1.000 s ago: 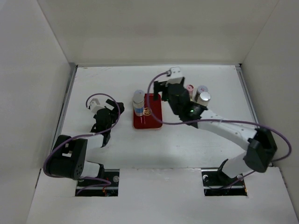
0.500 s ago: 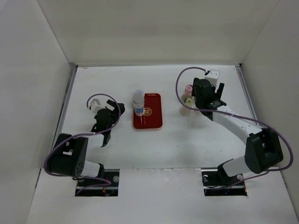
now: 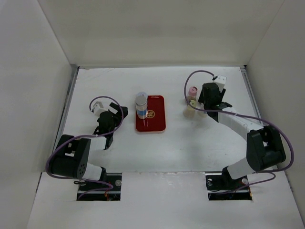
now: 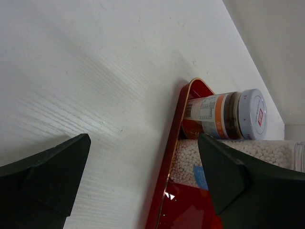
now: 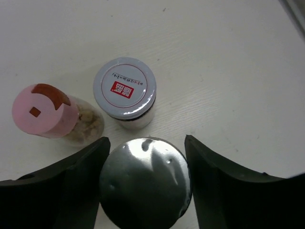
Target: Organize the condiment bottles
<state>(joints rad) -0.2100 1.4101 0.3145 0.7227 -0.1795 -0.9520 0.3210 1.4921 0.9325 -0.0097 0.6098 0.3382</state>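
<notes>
Nearest, on the left side of the white table (image 3: 190, 143), the left gripper (image 4: 144, 138) hangs low over bare tabletop, its two dark fingers spread wide with nothing between them. It faces right toward the red tray (image 3: 157, 121) and sits short of the tray's left rim. The tray lies flat mid-table. Two of the condiment bottles stand upright on it along that left edge, just beside each other. One is a bead-filled bottle (image 4: 228, 155), clear, packed with small white beads and showing a patch of blue label. The other is an orange-labelled jar (image 4: 214, 117) with dark contents and a pale grey-blue cap bearing a red mark, set by a rounded corner of the tray. From overhead the pair merge into one tall shape, so I cannot tell which stands farther

To the right, well apart from the tray, the other jars cluster on the table. Nearest of them is a pale yellow jar (image 3: 190, 109); its pose is unclear. Behind it the right gripper (image 5: 147, 138) is down over the silver-capped jar (image 5: 145, 183), one finger on each side, hard by the cap's edges; whether they press the jar cannot be told. Just beyond stands a pale-capped jar (image 5: 125, 88) with a red logo on its lid. To its left is a pink-capped jar (image 5: 45, 110) holding brownish grains
</notes>
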